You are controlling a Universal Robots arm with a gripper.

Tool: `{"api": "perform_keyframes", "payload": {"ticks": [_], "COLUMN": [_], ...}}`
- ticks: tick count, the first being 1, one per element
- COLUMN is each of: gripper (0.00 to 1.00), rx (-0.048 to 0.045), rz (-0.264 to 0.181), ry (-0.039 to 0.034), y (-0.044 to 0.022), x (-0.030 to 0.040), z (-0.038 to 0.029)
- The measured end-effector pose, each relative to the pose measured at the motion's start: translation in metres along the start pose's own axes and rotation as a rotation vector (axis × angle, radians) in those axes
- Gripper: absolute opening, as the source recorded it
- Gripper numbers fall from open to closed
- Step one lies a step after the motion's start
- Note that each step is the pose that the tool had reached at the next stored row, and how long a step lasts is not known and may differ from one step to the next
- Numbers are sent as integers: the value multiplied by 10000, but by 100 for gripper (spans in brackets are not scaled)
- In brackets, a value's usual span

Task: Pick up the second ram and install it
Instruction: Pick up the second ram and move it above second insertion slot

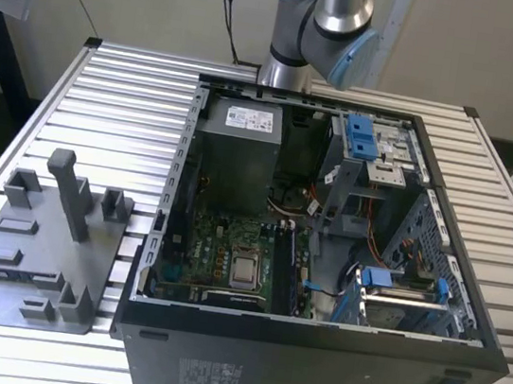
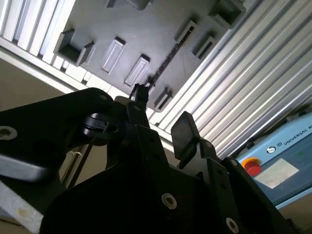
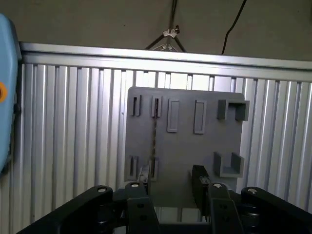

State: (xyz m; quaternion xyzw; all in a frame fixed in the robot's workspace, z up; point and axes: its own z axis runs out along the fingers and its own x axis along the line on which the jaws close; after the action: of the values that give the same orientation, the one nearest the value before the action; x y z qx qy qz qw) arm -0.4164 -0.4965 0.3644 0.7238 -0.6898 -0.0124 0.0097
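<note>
On the grey fixture plate (image 3: pixel 185 146), which lies on the ribbed metal counter (image 3: pixel 68 126), the second ram (image 3: pixel 155 134) stands on edge as a thin dark strip, its two ends seated in a pair of small slots. It lies below and ahead of the tool (image 3: pixel 170 174), apart from it, and nothing touches it. Its long axis runs straight away from the tool across the plate. The two fingers (image 3: pixel 197 176) are set apart across that axis, so the board's flat faces look toward the finger pads. In the first wrist view the strip lines up with one finger and not with the middle of the gap. The second wrist view shows the same offset. The tool is part open and holds nothing. In the exterior view the plate sits to the exterior view's left of the open computer case (image 1: pixel 308 371), and the arm (image 1: pixel 324 20) rises beyond the case's far side. I judge that the wrist is turned to look down on the plate from well above
</note>
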Motion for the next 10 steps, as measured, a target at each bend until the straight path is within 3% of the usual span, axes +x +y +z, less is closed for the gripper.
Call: {"api": "perform_keyframes", "payload": {"ticks": [4,10], "gripper": [48,48], "rx": [-8,-7], "rz": [0,0], "ry": [10,10], "y": [0,-2], "x": [0,0], "z": [3,74]}}
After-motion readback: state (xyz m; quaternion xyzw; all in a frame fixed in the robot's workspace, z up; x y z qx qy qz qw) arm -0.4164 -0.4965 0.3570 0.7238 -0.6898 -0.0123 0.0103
